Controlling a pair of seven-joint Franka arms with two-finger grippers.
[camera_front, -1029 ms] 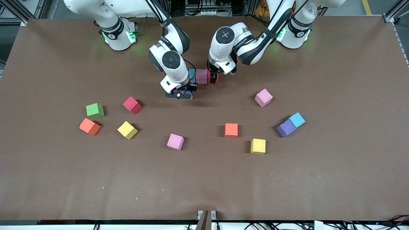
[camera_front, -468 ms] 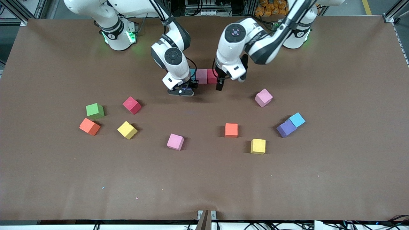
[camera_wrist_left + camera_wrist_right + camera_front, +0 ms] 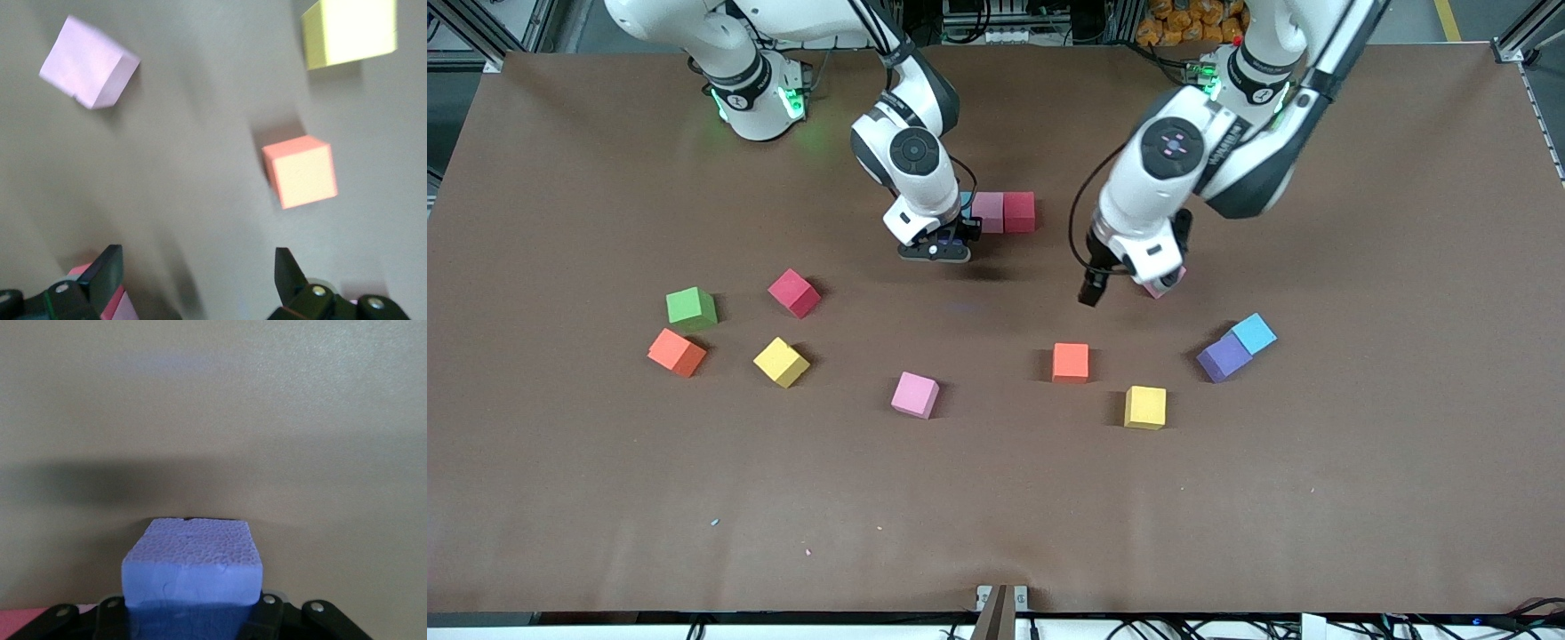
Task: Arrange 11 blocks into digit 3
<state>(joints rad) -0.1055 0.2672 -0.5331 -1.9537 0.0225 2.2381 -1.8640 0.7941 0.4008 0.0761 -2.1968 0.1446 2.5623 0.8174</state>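
A short row of blocks lies near the robots: light blue (image 3: pixel 963 202), pink (image 3: pixel 988 212), red (image 3: pixel 1019 212). My right gripper (image 3: pixel 935 252) is low beside the row's light blue end, shut on a purple block (image 3: pixel 192 563). My left gripper (image 3: pixel 1092 293) is open and empty over bare table, beside a loose pink block (image 3: pixel 1163 283) that its hand partly hides. Its fingers (image 3: pixel 107 273) stand wide apart in the left wrist view, which also shows a pink block (image 3: pixel 87 63), an orange block (image 3: pixel 300 172) and a yellow block (image 3: pixel 347 30).
Loose blocks lie nearer the camera: red (image 3: pixel 794 292), orange (image 3: pixel 677 352), yellow (image 3: pixel 781 362), pink (image 3: pixel 914 394), orange (image 3: pixel 1070 362), yellow (image 3: pixel 1145 407), purple (image 3: pixel 1224 356) touching light blue (image 3: pixel 1255 332). A green cube (image 3: pixel 691 306) sits beside the orange one.
My left gripper rose away from the red block at the row's end and moved over to the loose pink block. My right gripper shifted slightly toward the row with the purple block.
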